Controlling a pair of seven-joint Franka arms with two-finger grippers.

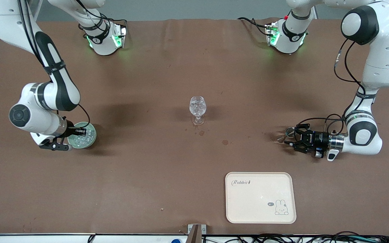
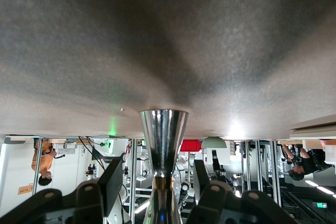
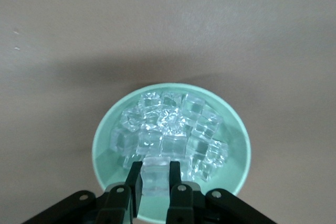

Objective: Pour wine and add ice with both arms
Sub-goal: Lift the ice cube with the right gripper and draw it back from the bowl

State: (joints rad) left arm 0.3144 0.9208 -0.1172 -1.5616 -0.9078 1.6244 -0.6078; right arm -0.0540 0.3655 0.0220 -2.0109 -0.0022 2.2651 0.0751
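Counter [image 1: 167, 175] centre carries only a stemmed glass [image 1: 198, 109], standing well apart from both arms, open to approach all round. A tray [image 1: 260, 197] occupies the edge nearest the front camera. Broad bare counter lies between glass and bowl [image 1: 83, 135].

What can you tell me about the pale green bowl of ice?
The pale green round bowl sits upright on the brown table at the right arm's end. It looks like smooth matte plastic and is heaped with small clear ice cubes. The right hand is over its rim, fingers closed on one ice cube.
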